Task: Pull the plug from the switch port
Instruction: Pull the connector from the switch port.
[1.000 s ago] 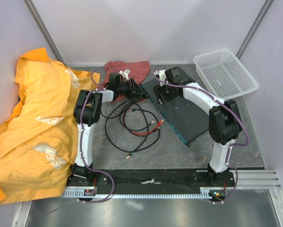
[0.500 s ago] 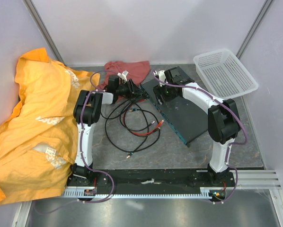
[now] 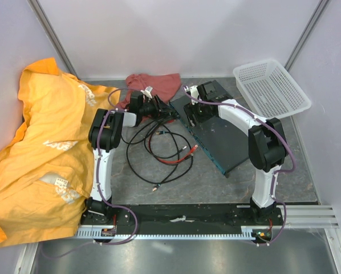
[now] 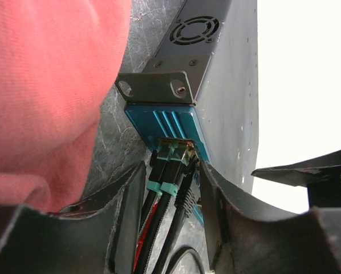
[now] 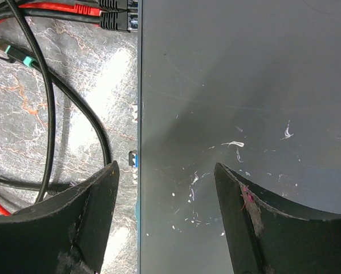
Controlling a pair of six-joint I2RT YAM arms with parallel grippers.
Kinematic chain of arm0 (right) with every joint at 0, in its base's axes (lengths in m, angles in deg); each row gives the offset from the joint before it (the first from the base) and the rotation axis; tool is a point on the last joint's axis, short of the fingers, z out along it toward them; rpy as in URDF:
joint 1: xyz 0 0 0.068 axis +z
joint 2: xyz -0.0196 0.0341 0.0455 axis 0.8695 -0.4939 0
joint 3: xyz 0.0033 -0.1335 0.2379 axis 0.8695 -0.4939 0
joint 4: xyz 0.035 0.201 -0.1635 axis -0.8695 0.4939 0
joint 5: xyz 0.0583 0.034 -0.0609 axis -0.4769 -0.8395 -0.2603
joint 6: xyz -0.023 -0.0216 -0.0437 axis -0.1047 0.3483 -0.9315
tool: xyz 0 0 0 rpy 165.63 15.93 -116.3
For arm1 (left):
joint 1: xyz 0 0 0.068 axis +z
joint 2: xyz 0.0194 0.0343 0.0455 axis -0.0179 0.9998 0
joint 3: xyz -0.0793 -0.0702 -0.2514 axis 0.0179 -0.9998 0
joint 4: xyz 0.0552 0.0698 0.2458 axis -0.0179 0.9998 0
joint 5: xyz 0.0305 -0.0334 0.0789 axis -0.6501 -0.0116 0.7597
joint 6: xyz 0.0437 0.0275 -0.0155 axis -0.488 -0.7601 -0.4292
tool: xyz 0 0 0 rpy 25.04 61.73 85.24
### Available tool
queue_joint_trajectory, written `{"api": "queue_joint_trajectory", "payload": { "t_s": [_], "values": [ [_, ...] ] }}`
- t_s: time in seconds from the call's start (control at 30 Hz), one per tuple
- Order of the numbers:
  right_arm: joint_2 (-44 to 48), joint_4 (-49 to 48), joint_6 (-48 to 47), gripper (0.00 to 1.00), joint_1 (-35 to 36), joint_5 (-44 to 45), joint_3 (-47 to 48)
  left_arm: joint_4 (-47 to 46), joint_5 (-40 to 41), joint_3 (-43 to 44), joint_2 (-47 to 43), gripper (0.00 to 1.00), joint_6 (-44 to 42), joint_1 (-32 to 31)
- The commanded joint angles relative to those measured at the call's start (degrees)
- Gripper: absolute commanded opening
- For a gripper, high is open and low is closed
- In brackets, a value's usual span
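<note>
Plain pale lilac-white back wall panel (image 3: 176,34) stood beyond the left claw (image 3: 169,114) and right claw (image 3: 194,117). Matching side wall panels (image 3: 336,85) closed in outboard of each. Grey metal corner posts (image 3: 51,34) slanted up far outboard of the claws. Grey marbled stone-look tabletop (image 3: 204,180) lay under both. Slotted aluminium rail (image 3: 307,214) ran well back on the base side, with a brushed steel sheet (image 3: 187,257) past it. Light was soft and even, with a glare patch (image 5: 110,74) on the tabletop just left of the right claw.
</note>
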Motion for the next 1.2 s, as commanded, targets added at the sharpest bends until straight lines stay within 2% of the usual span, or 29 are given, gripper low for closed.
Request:
{"api": "queue_joint_trajectory", "payload": {
  "t_s": [0.0, 0.1, 0.2, 0.23, 0.33, 0.57, 0.63, 0.77, 1.07, 1.17],
  "values": [
    [-0.43, -0.53, 0.14, 0.76, 0.17, 0.58, 2.61, 3.77, 0.06, -1.59, 0.54, 0.51, 2.76, -0.94],
    [-0.52, -0.53, 0.14, 0.77, 0.43, 0.49, 2.79, 7.99, 3.48, -1.24, -0.52, 0.47, 3.45, -0.85],
    [-0.69, -0.44, 0.14, 0.76, 0.61, 0.58, 2.88, 10.03, 5.86, -1.59, -1.66, 0.24, 4.07, -0.85],
    [-0.69, -0.44, 0.06, 0.77, 0.61, 0.49, 2.96, 10.73, 6.39, -1.51, -1.92, 0.12, 3.99, -0.85],
    [-0.78, -0.44, 0.05, 0.77, 0.61, 0.58, 3.14, 14.06, 7.27, -0.37, -2.71, 0.02, 2.32, -0.76],
    [-0.61, -0.53, -0.21, 0.77, 0.52, 0.32, 2.44, 26.54, 11.66, 3.51, -4.91, 0.02, -4.97, -0.68],
    [-0.52, -0.61, -0.21, 0.77, 0.61, 0.23, 2.35, 26.74, 11.67, 1.94, -5.18, 0.02, -6.47, -0.59],
    [-0.43, -0.70, -0.30, 0.77, 0.61, 0.23, 2.09, 15.94, 4.56, -3.70, -4.83, 0.06, -6.91, 0.20],
    [0.54, -0.79, -0.74, 0.79, 0.61, 0.49, 0.51, 22.60, 5.17, -6.95, -8.25, 0.12, -7.88, 2.93],
    [0.19, -0.70, -0.74, 0.79, 0.52, 0.32, 0.24, 22.34, 2.19, -7.57, -7.38, 0.10, -3.07, 3.28]
  ]
}}
